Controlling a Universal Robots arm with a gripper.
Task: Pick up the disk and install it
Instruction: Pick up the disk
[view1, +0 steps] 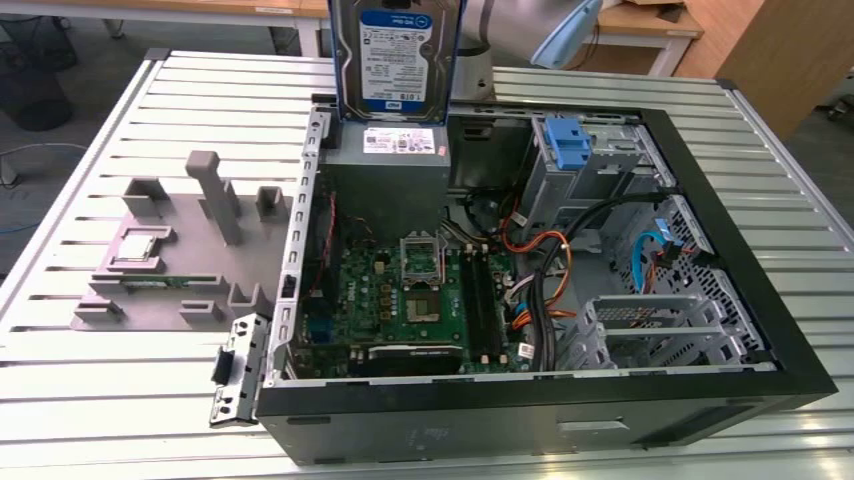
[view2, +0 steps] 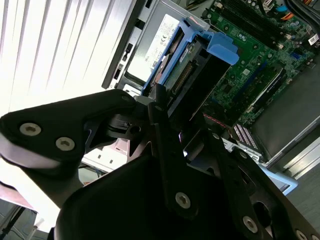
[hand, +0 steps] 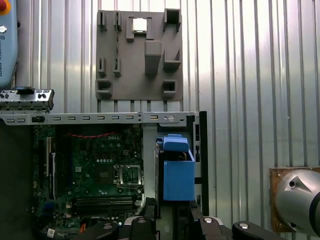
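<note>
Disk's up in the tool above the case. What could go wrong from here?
The disk hangs upright in the tool right over the power supply; a slip would likely drop it there or onto the motherboard. Loose cables cross the case near the drive cage and may snag it.

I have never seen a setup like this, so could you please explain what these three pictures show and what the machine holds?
It is one robot arm working on an open computer case that lies on a slatted metal table. The exterior view looks on from off the arm; both wrist views come from cameras riding on the arm. The gripper is shut on the disk, a silver drive in a blue carrier, held upright over the case. Beside the case lies a grey parts fixture.
</note>
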